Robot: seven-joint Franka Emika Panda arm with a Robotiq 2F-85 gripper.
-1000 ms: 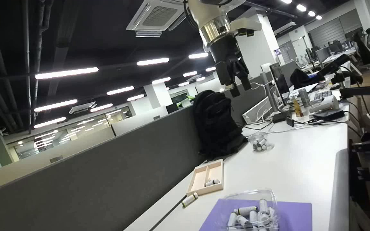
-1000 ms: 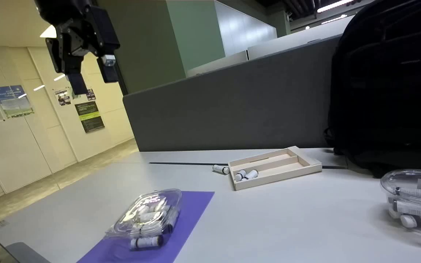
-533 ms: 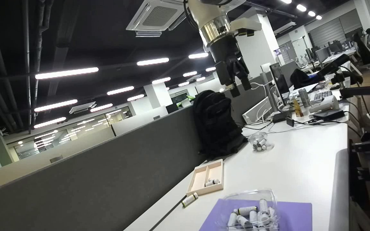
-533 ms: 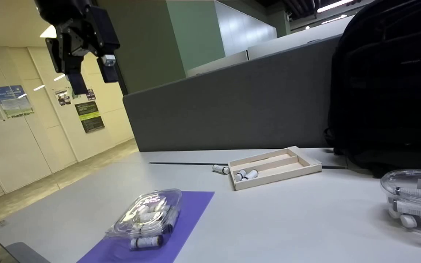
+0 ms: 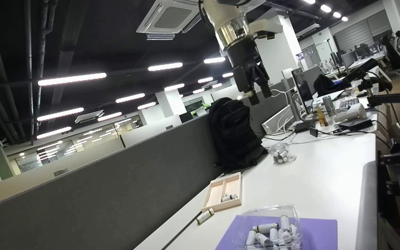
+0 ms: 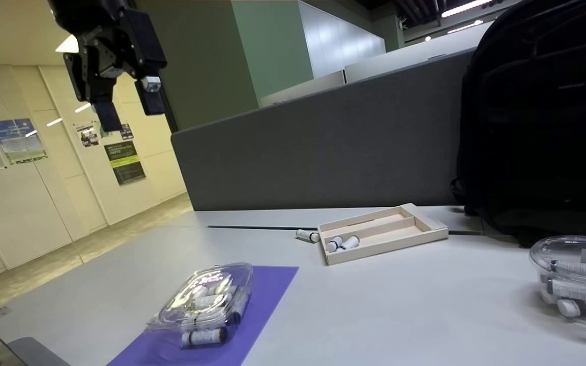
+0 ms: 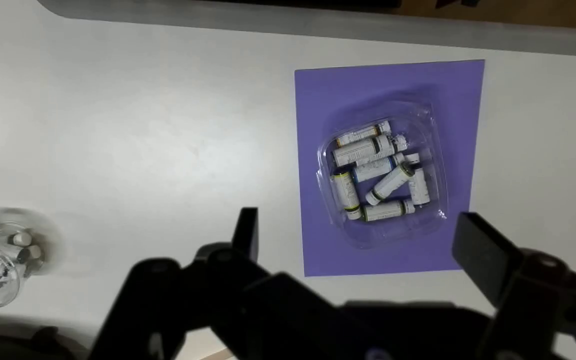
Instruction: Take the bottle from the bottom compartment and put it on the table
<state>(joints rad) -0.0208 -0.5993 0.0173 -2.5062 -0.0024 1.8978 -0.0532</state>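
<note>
In an exterior view, two bottles (image 6: 350, 242) are seen lying in the near compartment (image 6: 397, 235) of the tray (image 6: 400, 244), long axes slanted up to the right, cap ends too small to be told; on the table (image 6: 389, 305), a third bottle (image 6: 306, 235) is laid just beside the tray, capped end toward it. More bottles (image 7: 390, 182) are held in a tub (image 7: 388, 234) on the mat (image 7: 315, 125) and in a bowl (image 6: 541, 262). The gripper (image 6: 131, 113) is held high, released, jaws apart.
</note>
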